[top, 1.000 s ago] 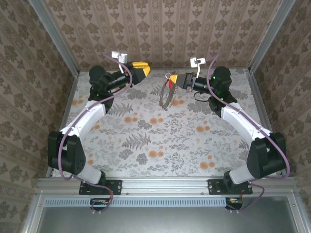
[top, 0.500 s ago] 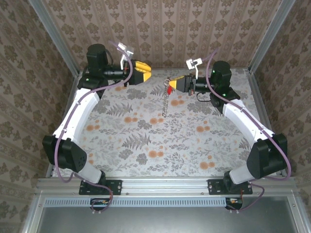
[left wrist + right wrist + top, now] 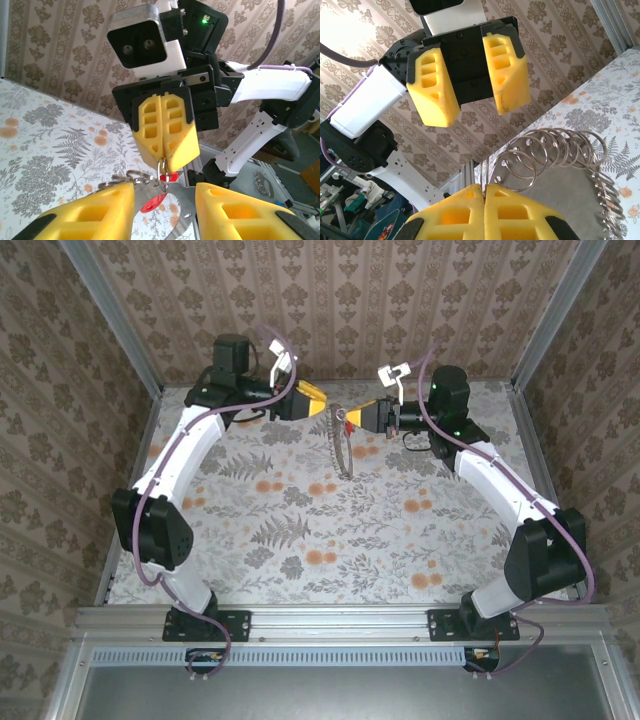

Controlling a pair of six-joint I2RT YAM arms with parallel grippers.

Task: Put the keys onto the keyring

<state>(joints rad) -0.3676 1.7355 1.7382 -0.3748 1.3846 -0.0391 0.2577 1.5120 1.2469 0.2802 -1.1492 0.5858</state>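
The keyring (image 3: 341, 450) dangles above the table with its red key (image 3: 153, 202) from my right gripper (image 3: 349, 417), clamped on it, while my left gripper (image 3: 323, 404), jaws apart, has swung in close, probably to take the key.

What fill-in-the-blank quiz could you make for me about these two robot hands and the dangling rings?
1. The right gripper is clamped ____ on the keyring, which hangs below it.
2. The left gripper faces it with its jaws ____, holding nothing.
3. The plastic head of the key is coloured ____.
Missing words: shut; open; red.
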